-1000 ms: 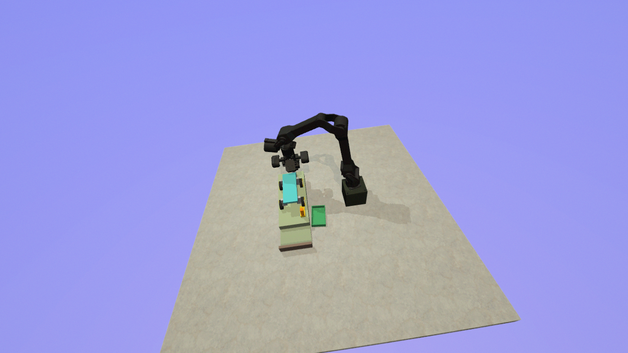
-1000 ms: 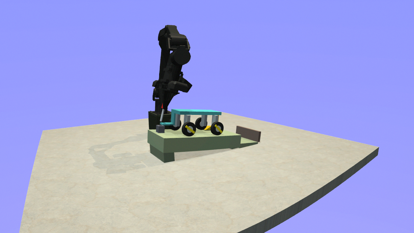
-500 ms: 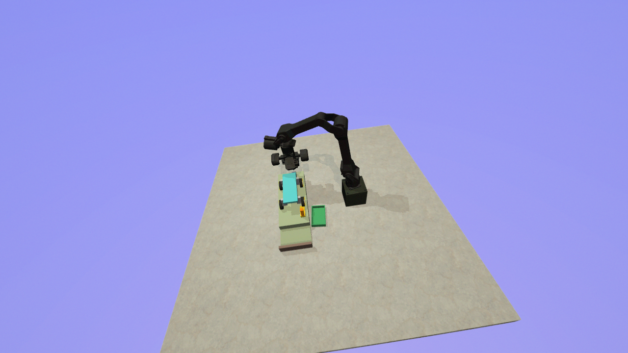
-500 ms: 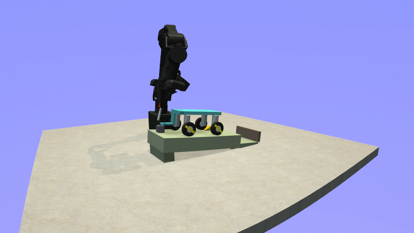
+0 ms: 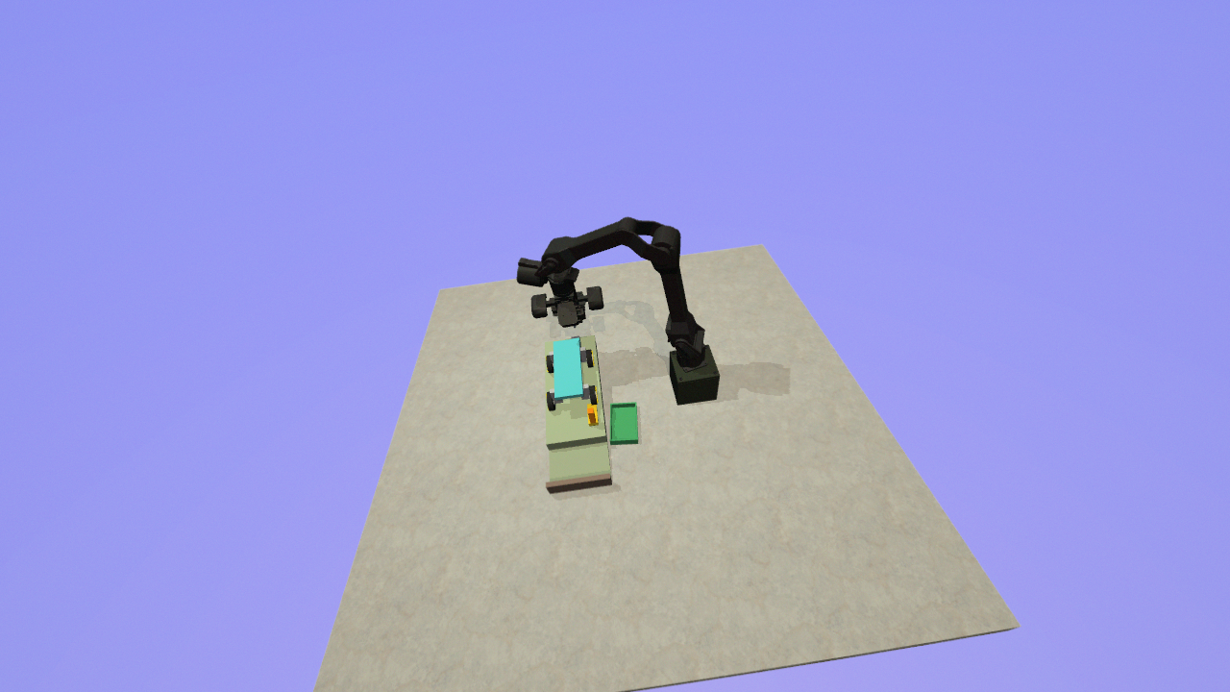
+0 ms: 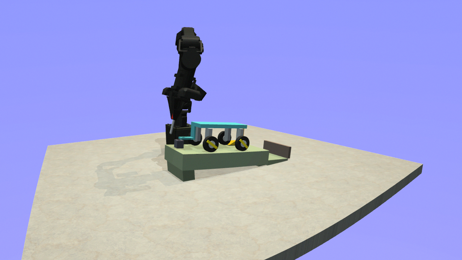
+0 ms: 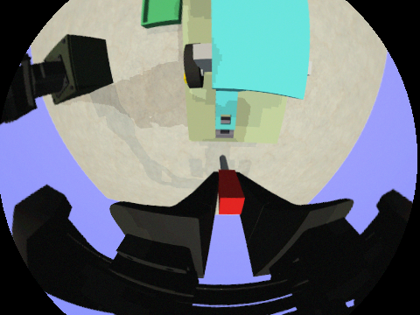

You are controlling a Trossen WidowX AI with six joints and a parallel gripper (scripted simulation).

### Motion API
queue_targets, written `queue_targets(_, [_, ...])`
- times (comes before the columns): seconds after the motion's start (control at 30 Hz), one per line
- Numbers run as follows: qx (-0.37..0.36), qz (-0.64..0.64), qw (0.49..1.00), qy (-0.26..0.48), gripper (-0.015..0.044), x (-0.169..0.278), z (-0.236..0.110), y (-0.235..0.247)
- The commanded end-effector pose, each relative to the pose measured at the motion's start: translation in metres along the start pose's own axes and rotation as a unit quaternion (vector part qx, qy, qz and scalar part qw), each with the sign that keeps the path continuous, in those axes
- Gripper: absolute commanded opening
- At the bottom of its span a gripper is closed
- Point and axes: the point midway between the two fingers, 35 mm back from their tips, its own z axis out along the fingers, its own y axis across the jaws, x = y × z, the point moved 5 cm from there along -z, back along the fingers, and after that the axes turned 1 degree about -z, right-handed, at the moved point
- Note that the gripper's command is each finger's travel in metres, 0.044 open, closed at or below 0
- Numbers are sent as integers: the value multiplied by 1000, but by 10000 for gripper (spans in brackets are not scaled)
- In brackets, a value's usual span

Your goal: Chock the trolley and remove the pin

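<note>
Grips the stop pin (image 7: 230,201) in the end effector (image 7: 229,187), fingers closed on the red head, grey shaft hanging down and slightly tilted, tip free in the air. Hangs above and just uphill of the small dark socket block (image 6: 178,143) at the top end of the ramp (image 6: 219,158), with a plain gap between pin tip and block in the exterior view. Counts the pull-out as done on that showing. Finds the trolley (image 6: 218,124) below and ahead of the end effector, all four wheels on the slope, its teal tongue beside the block, having rolled slightly downhill. Places the yellow chock (image 5: 592,413) further ahead, at the downhill side of the lower wheel on the arm's side; looks tight against the tyre, though actual contact too small to confirm. Takes the chocking step as finished too. Leaves three things: carrying the pin ahead and across to the green tray (image 5: 623,404), which lies on the worktop (image 6: 226,210) beside the ramp past the chock, well apart from the end effector; releasing it inside; then backing off with fingers apart, away from the trolley.
</note>
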Motion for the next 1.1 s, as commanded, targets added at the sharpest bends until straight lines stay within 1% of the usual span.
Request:
queue_targets(0.0, [2,-2,1000,0,0,1,0,8])
queue_targets(0.73, [0,-3,1000,0,0,1,2,80])
queue_targets(0.9, [0,-3,1000,0,0,0,2,83])
queue_targets(1.07, [0,-3,1000,-1,0,-17,-1,81])
